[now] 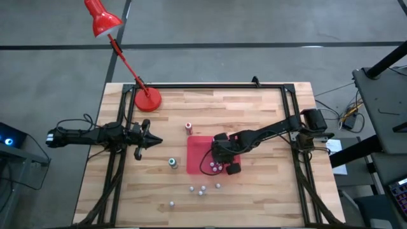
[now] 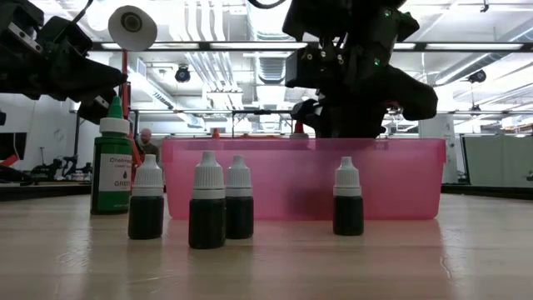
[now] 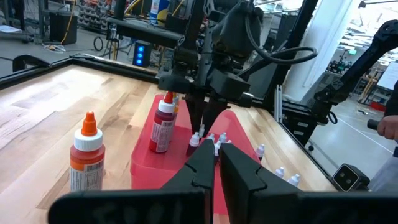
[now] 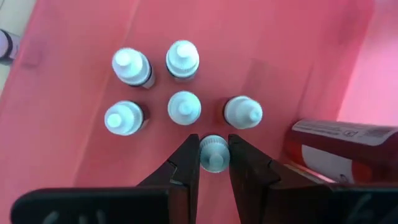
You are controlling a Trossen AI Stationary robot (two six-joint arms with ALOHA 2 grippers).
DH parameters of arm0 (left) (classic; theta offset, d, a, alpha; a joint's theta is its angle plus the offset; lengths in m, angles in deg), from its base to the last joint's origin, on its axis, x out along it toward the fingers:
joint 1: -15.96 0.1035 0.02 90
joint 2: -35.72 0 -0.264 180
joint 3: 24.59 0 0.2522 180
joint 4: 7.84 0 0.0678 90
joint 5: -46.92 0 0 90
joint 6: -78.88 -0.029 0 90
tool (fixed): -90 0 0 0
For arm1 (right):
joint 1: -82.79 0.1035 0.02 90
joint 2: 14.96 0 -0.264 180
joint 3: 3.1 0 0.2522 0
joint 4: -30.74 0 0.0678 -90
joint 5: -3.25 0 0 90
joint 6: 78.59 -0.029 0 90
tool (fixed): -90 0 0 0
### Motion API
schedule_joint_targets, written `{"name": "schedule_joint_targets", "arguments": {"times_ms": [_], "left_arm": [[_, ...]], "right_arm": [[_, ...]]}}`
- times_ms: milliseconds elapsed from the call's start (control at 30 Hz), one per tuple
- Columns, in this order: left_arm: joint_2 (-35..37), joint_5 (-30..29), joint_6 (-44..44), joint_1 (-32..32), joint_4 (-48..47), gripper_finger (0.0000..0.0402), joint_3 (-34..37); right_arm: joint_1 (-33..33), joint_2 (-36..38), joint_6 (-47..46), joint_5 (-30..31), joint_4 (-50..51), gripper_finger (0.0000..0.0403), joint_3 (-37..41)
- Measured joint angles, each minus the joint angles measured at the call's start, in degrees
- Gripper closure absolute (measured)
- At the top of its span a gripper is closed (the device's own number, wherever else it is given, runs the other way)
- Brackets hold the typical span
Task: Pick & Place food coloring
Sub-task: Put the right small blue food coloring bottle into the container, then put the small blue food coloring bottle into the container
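While the right gripper (image 4: 213,155) hangs over the translucent pink plastic tray (image 4: 74,155), its fingers clamp one small white-capped food-coloring bottle (image 4: 213,153). Five more bottles stand just beyond. The left gripper (image 1: 152,140), shut, waits well apart

Right arm reaches in, wrist bent down, right gripper (image 4: 214,155) with jaws nearly closed. Left gripper (image 3: 214,163) level, jaws closed.

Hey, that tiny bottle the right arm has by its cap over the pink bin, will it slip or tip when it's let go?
The tiny bottle is pinched only at its ridged cap by the right tool, so it probably holds but might swing. Tall and narrow, it likely tips easily. Five bottles stand close by in the pink bin, so a bump could topple them.
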State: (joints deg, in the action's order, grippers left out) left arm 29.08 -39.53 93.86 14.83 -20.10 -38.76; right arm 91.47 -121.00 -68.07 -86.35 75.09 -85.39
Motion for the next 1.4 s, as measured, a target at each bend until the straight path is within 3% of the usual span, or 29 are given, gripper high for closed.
{"name": "schedule_joint_targets", "arguments": {"times_ms": [667,1033,1400], "left_arm": [[0.0,0.0,0.0,0.0,0.0,0.0402,0.0],[0.0,0.0,0.0,0.0,0.0,0.0402,0.0],[0.0,0.0,0.0,0.0,0.0,0.0402,0.0]], "right_arm": [[-0.8,0.0,-1.4,-0.1,-2.4,0.0343,1.3],[-0.9,0.0,-1.5,-0.2,-2.5,0.0297,1.3],[-0.9,0.8,-1.7,-0.7,-2.1,0.0282,1.5]]}}
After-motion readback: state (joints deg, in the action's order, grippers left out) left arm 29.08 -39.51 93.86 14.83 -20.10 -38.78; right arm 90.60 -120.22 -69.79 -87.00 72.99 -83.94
